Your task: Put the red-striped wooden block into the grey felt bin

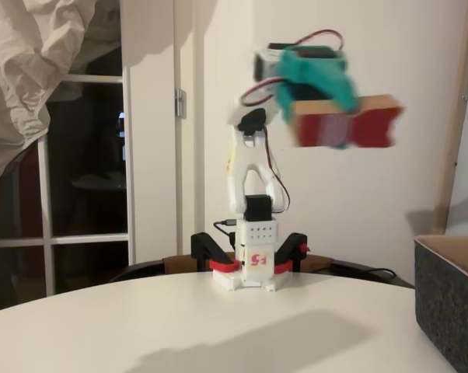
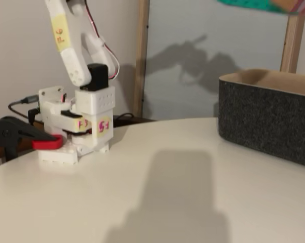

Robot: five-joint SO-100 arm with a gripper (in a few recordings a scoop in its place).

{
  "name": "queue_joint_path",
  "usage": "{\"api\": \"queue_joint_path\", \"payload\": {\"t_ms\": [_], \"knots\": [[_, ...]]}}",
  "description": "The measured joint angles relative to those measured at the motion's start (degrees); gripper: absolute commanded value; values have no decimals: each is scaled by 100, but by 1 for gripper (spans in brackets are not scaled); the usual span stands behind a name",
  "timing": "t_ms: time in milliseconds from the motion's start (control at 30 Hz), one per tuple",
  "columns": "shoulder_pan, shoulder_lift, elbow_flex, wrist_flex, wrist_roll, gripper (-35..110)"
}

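- The red-striped wooden block point(image 1: 344, 122) hangs high in the air, well above the white table point(image 1: 141, 318), blurred in a fixed view; its tan top edge, red right end and a striped patch toward the left can be made out.
- The gripper point(image 1: 327, 97), with teal fingers point(image 1: 344, 92), is clamped over the block's top and left part, so the jaws are closed on it; the blur hides exactly where the fingertips sit.
- In a fixed view the block is up and to the left of the grey felt bin point(image 1: 450, 299), well apart from it, not over its opening as far as can be told.
- The white arm point(image 1: 249, 167) rises nearly straight from its base point(image 1: 251, 264), then bends at the top so the wrist reaches rightward, with red and black wires looping over the teal wrist.
- Black clamps with red levers point(image 1: 292, 252) flank the base and hold it at the table's far edge.
- In another fixed view the bin point(image 2: 266, 119) shows its speckled dark front wall and tan rim and lining; it stands on the table to the right of the base point(image 2: 86, 126).
- At that view's top edge, a sliver of teal gripper point(image 2: 249, 4) shows above the bin.
- A broad shadow point(image 2: 178, 202) lies on the tabletop.
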State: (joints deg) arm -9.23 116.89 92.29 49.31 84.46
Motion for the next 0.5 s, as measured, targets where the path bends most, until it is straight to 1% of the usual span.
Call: {"api": "queue_joint_path", "payload": {"t_ms": [267, 367, 500], "knots": [[-2013, -88, -62, -88, -343, 1], [-2593, -378, -70, -185, -527, 1], [-3173, -984, -79, -264, -1090, 1]]}}
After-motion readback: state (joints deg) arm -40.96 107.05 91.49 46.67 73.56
